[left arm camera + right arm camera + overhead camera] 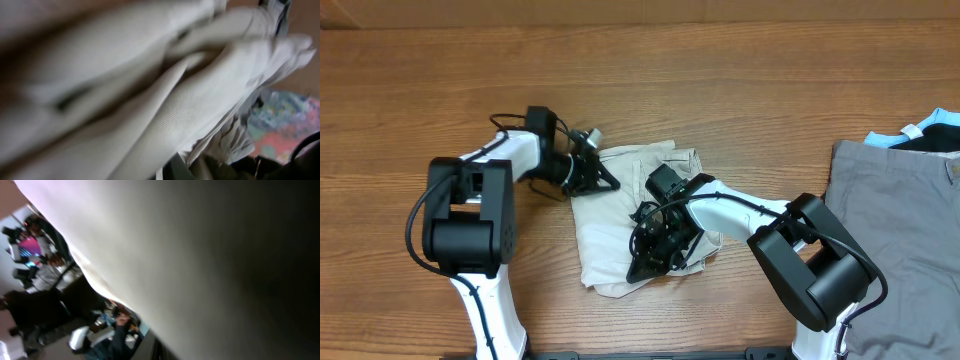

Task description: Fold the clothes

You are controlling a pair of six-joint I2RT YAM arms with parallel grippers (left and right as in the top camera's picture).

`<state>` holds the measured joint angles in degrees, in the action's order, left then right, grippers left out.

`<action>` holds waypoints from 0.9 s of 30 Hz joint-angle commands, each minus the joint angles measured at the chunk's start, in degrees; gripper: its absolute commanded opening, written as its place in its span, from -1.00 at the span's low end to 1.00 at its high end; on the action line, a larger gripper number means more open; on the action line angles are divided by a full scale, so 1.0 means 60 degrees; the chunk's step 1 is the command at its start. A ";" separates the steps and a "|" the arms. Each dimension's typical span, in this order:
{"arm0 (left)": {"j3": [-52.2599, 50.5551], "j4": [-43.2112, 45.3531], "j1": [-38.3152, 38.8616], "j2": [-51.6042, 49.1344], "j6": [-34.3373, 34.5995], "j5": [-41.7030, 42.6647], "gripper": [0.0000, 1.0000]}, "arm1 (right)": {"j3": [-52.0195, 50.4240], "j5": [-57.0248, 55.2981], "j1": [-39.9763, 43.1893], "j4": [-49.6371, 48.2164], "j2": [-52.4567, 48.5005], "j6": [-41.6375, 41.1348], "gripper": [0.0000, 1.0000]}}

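The right tool (pixel 655 250) is closed and pressed down on the lower middle of the shorts (pixel 620 200), though whether any cloth sits between its fingers is hidden. The left tool (pixel 588 172) rests at the shorts' upper left edge, and I cannot tell its state (its own camera gives only blurred fabric, no fingers). The shorts lie bunched on the worktop (pixel 740 90) between the two arms, with a grey garment (pixel 890 220) well apart to the shorts' right. The step in hand looks like spreading or turning over a panel, early in the fold. To do it well, I judge each tool should take a single layer near an edge, not a wad from the middle. They should then draw outward from the shorts' centre so creases run out before one half is laid over the other. The shorts are pale cream, crumpled into a rough rectangle of overlapping flaps. The left wrist view shows soft rolled folds with a fine ribbed weave, and the right wrist view shows one smooth sheet.
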<state>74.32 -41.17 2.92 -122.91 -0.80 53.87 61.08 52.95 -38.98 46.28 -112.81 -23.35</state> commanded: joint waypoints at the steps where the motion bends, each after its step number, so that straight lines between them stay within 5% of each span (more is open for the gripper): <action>1: 0.1162 -0.0357 -0.0856 -0.0244 0.0007 -0.0663 -0.71 | -0.0576 -0.0423 -0.0106 0.0725 -0.0149 0.0200 -0.92; 11: 0.4845 -0.4980 -0.2084 -0.0244 -0.1515 0.0175 -0.51 | -0.0084 -0.2517 -0.0106 0.0670 0.2586 0.0729 -0.89; 13: 0.5264 -0.6043 -0.2211 -0.0244 -0.1767 0.0062 -0.39 | 0.0127 -0.3523 -0.0106 0.0674 0.3340 0.0725 -0.67; 15: 0.5475 -0.6936 -0.2280 -0.0244 -0.2065 0.0066 -0.15 | 0.0353 -0.4561 -0.0106 0.0674 0.3963 0.0721 -0.18; 18: 0.5716 -0.8306 -0.2302 -0.0226 -0.2940 0.0066 -0.13 | 0.0699 -0.5876 -0.0106 0.0667 0.4688 0.0714 0.25; 21: 0.5778 -0.9286 -0.2302 0.0058 -0.4160 0.0091 -0.18 | 0.1031 -0.6725 -0.0106 0.0670 0.5180 0.0594 0.34; 27: 0.5621 -0.9286 -0.2211 0.2200 -0.3920 -0.0532 -0.18 | 0.1235 -0.7209 0.0091 0.0889 0.5512 -0.0962 0.39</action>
<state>107.24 -96.42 -10.61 -120.44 -21.91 52.71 67.16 14.04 -39.27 50.70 -80.60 -23.14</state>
